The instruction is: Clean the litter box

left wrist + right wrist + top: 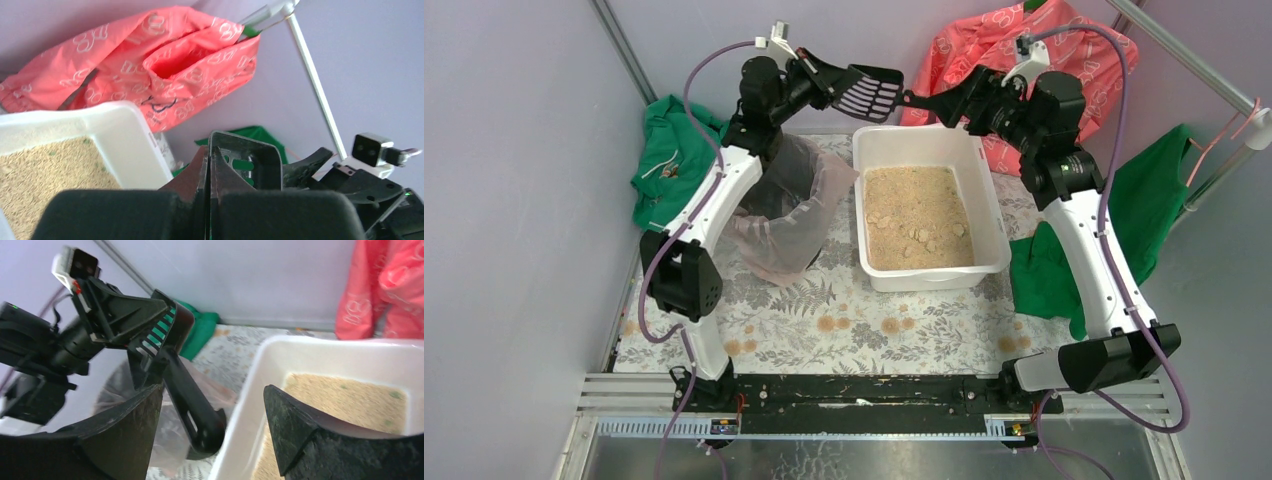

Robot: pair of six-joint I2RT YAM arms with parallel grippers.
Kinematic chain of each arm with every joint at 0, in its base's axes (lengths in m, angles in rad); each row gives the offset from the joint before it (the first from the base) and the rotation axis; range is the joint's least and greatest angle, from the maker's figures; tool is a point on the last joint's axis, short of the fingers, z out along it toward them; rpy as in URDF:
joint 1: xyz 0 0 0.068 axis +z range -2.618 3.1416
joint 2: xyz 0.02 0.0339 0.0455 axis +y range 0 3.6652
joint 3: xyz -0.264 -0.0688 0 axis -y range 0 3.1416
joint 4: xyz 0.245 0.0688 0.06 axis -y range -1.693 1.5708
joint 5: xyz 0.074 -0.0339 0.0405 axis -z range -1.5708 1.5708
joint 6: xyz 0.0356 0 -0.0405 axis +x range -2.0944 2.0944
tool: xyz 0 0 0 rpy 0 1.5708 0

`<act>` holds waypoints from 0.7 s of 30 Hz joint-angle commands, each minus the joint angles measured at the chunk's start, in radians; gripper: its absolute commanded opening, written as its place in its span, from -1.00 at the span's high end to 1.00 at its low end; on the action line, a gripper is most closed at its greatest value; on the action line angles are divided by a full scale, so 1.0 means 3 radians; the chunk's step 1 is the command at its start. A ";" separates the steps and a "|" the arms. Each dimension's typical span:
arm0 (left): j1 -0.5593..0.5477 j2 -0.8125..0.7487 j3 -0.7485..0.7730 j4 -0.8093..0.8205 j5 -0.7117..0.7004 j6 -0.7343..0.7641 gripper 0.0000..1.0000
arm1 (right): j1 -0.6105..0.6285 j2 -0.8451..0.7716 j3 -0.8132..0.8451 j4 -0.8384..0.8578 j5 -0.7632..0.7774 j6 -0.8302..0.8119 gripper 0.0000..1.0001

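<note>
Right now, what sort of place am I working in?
Probably a staged home corner inside a robot test cell, set up for pet care. There is a litter box of sandy granules, a bag-lined bin beside it, and a pink garment hanging behind, all over a floral mat.

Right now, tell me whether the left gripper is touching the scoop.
Touching. The left wrist view shows the left gripper shut on the scoop; the right wrist view agrees.
</note>
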 commanded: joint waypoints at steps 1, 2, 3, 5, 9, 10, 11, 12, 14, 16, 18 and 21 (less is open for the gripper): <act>0.0038 -0.0207 -0.0132 0.0661 -0.0285 -0.0351 1.00 | -0.0127 -0.0062 -0.0073 0.0818 -0.0574 0.0642 -0.65; 0.0037 -0.0195 -0.0119 0.0692 -0.0279 -0.0368 1.00 | -0.0132 -0.0051 -0.0095 0.0984 -0.0658 0.0706 -0.67; 0.0037 -0.0176 -0.0097 0.0689 -0.0275 -0.0370 1.00 | -0.0136 -0.0034 -0.0113 0.1113 -0.0770 0.0796 -0.69; 0.0037 -0.0165 -0.0083 0.0669 -0.0281 -0.0371 1.00 | -0.0136 0.0010 -0.0124 0.1298 -0.0914 0.0900 -0.69; 0.0042 -0.0171 -0.0145 0.0725 -0.0289 -0.0411 1.00 | -0.0136 0.0096 -0.0114 0.1476 -0.1050 0.1014 -0.65; 0.0042 -0.0179 -0.0163 0.0738 -0.0298 -0.0421 1.00 | -0.0136 0.0105 -0.0118 0.1507 -0.1071 0.1015 -0.64; 0.0042 -0.0185 -0.0174 0.0745 -0.0298 -0.0415 1.00 | -0.0136 0.0116 -0.0119 0.1542 -0.1082 0.1026 -0.64; 0.0044 -0.0199 -0.0196 0.0740 -0.0327 -0.0406 1.00 | -0.0136 0.0126 -0.0119 0.1575 -0.1097 0.1032 -0.63; 0.0042 -0.0270 -0.0303 0.0763 -0.0426 -0.0393 1.00 | -0.0135 0.0152 -0.0097 0.1611 -0.1114 0.1048 -0.62; 0.0042 -0.0331 -0.0407 0.0798 -0.0523 -0.0407 1.00 | -0.0135 0.0161 -0.0119 0.1690 -0.1113 0.1072 -0.60; 0.0042 -0.0386 -0.0530 0.0900 -0.0630 -0.0485 1.00 | -0.0136 0.0161 -0.0162 0.1780 -0.1086 0.1090 -0.58; 0.0042 -0.0432 -0.0656 0.1024 -0.0772 -0.0562 1.00 | -0.0134 0.0197 -0.0164 0.1868 -0.1075 0.1122 -0.56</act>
